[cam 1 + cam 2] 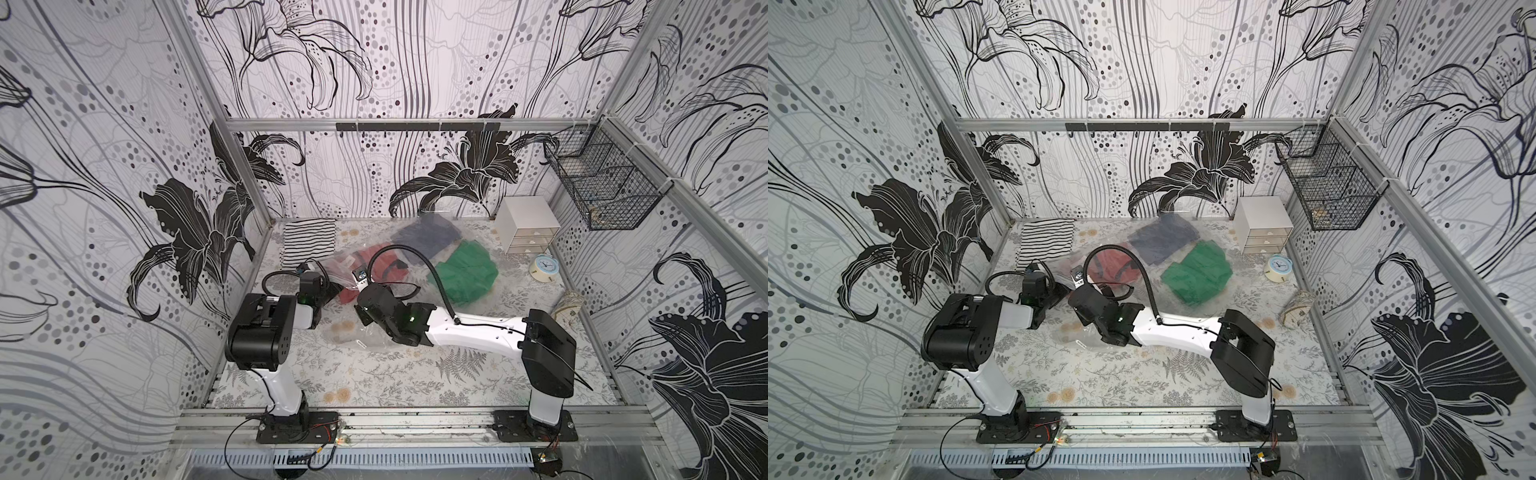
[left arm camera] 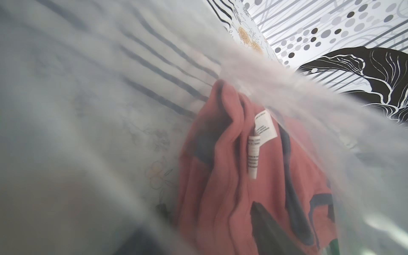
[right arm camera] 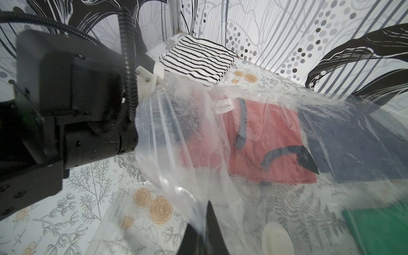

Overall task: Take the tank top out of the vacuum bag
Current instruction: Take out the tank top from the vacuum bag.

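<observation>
Crinkled film sits right at my wrist lens: the right gripper [image 3: 202,220] is clamped on the vacuum bag [image 3: 176,159], I judge to hold its mouth up for the left gripper [image 3: 183,114] reaching inside. The right gripper's jaws are shut. Beyond it, inside the bag, lies the red tank top [image 3: 265,136].

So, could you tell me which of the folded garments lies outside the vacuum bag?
The black-and-white striped garment: it lies uncovered, while the red tank top, navy garment and green garment lie inside the vacuum bag.
</observation>
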Controlling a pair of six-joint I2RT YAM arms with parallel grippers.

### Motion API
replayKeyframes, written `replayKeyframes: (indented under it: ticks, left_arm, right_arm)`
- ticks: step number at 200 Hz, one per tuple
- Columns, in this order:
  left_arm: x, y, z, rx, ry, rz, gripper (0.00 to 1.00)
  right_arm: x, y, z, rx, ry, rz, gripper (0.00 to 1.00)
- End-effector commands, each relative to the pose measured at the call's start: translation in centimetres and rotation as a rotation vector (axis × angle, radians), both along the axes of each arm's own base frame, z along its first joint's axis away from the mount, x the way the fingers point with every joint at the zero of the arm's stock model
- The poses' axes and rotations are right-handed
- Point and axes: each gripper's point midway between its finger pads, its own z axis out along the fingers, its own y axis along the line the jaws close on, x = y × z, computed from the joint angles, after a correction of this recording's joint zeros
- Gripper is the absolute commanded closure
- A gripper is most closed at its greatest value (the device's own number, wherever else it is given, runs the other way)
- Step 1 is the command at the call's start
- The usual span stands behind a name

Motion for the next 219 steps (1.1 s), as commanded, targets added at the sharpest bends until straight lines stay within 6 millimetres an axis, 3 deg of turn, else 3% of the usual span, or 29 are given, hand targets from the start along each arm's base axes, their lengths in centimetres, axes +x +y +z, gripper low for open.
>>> replayKeyframes:
  ticks: [1,51,70,96,176,219]
  left_arm:
    - [0.3,-1.3,-1.4,-0.009,0.032,-0.034,0.39]
    - [1.6,-4.1,-2.2,-0.046,0.011,-0.073,0.58]
    - [1.6,-4.4,-2.2,-0.050,0.011,-0.073,0.84]
    - [1.5,-5.1,-1.6,-0.050,0.003,-0.074,0.99]
    - [3.0,-10.1,-0.5,-0.094,-0.036,-0.158,1.00]
    - [2.8,-10.1,0.8,-0.093,-0.056,-0.154,1.00]
  right_arm:
    - [-0.5,0.2,2.0,0.048,-0.031,0.013,1.00]
    - [-0.3,-0.3,2.0,0.048,-0.037,-0.005,1.00]
    - [-0.1,-1.1,2.0,0.024,-0.055,-0.034,1.00]
    - [0.1,-1.9,1.6,0.009,-0.054,-0.052,1.00]
    - [2.1,-7.6,1.9,-0.030,-0.066,-0.179,1.00]
    - [2.5,-8.4,1.7,-0.040,-0.060,-0.194,1.00]
